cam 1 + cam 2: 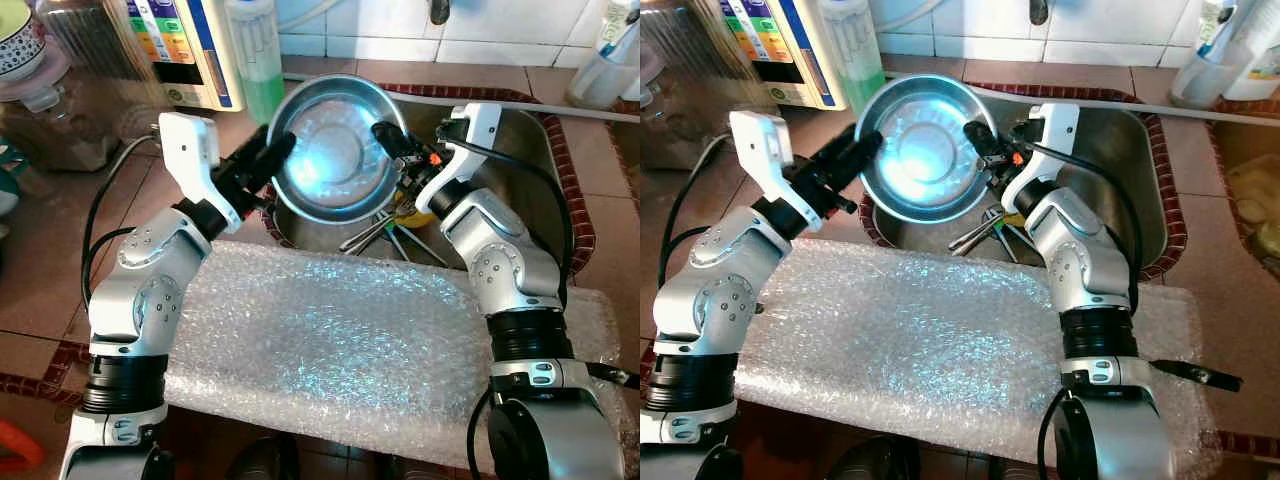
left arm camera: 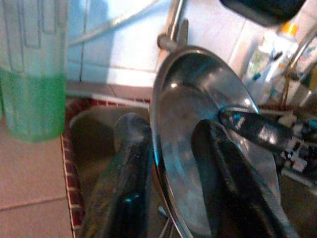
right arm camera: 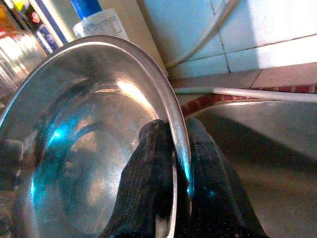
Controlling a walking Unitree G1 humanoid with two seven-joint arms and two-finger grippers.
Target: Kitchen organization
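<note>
- Above the sink (image 1: 520,150), left pincer (image 1: 272,152) and right pincer (image 1: 392,140) each grip the round steel bowl (image 1: 335,150) by its rim.
- Advice: move both together, bowl level, onto the bubble-wrapped worktop (image 1: 330,340).

The bowl (image 1: 335,150) is shiny metal, smooth like a mirror, with blue light glinting inside it. The sink (image 1: 520,150) is metal too, but duller and greyer. The thin cutlery (image 1: 385,235) at 6 o'clock below the bowl is bright metal. The bubble wrap (image 1: 330,340) is clear, bumpy plastic that sparkles. The worktop (image 1: 40,290) is flat brownish tile with a soft, matt look. Each arm has smooth silver shells. The left pincer (image 1: 280,150) and right pincer (image 1: 385,135) have black, matt fingers with a rough grainy skin. The bottle (image 1: 252,50) is cloudy plastic holding green liquid.
</note>
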